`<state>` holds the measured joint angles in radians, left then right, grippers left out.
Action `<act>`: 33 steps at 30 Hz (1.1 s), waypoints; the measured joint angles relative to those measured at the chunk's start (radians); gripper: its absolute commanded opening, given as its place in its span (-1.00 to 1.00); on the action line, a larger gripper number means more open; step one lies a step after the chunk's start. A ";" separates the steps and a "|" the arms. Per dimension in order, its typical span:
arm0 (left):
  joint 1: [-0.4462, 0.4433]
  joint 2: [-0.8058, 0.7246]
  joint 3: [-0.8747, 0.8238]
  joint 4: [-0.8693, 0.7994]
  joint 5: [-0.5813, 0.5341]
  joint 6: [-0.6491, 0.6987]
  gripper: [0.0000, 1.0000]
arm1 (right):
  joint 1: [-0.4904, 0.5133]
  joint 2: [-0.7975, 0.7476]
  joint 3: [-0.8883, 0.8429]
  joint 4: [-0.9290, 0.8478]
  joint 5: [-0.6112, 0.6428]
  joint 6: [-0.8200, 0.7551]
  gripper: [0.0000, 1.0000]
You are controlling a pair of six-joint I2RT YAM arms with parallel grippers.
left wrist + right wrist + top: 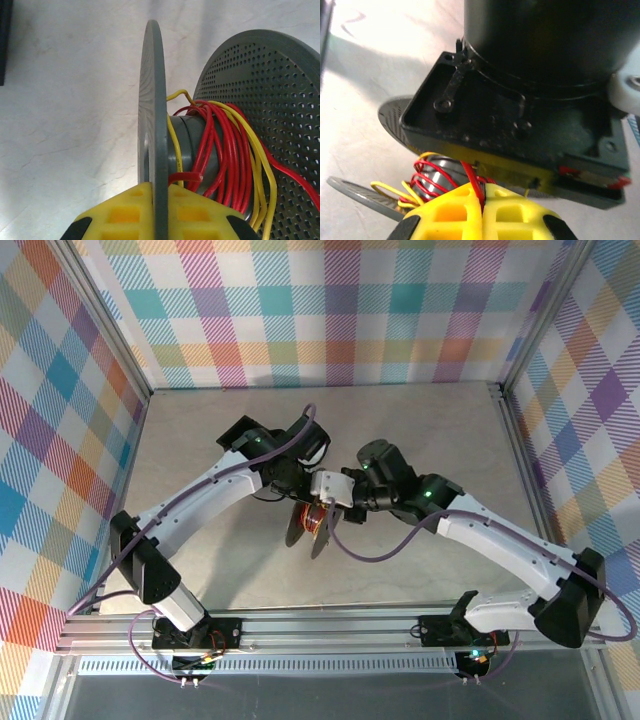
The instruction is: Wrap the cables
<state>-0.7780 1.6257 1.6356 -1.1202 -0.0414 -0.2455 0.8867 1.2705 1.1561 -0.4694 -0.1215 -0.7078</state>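
You have bare table (200,440) on the far side and to both flanks of the arms. The plaid walls (330,310) and the aluminium frame posts (515,440) close it in on three sides, and the rail (330,625) carrying the bases bounds the near edge. Both wrists meet over the middle, so room is tightest there. In your right wrist view the left arm's black housing (520,115) hangs just above the yellow fingers, and in the top view a lilac-grey arm cord (375,552) sags under the right forearm, near the spool (305,525). Your left gripper (159,205) is clenched on the thin edge of the spool's solid grey flange (152,100), which stands upright between its pads. The perforated flange (270,100) stands beyond the core. Your right gripper (482,205) is pressed closed, with a red strand running into the seam between its fingers. The cables (227,155) sit on the core between the flanges as loose, uneven red turns with a few yellow ones. One yellow loop (390,190) springs out sideways over the lower flange.
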 measured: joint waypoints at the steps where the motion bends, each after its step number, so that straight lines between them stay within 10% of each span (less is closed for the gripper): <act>1: 0.002 0.006 0.000 -0.005 -0.013 -0.002 -1.00 | 0.014 0.011 0.000 0.004 0.036 -0.012 -1.00; 10: 0.021 0.016 0.000 -0.004 -0.043 -0.027 -1.00 | 0.077 0.034 -0.002 0.053 0.200 -0.071 -0.96; 26: 0.034 0.013 -0.018 -0.014 -0.021 -0.052 -1.00 | 0.074 0.063 0.018 0.001 -0.010 0.014 -0.76; 33: 0.044 0.008 -0.029 0.003 -0.029 -0.065 -1.00 | 0.082 0.095 0.018 0.020 -0.026 0.057 -1.00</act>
<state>-0.7338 1.6333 1.6066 -1.1172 -0.0700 -0.3107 0.9684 1.3655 1.1744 -0.4496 -0.1471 -0.6510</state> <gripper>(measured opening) 0.070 0.055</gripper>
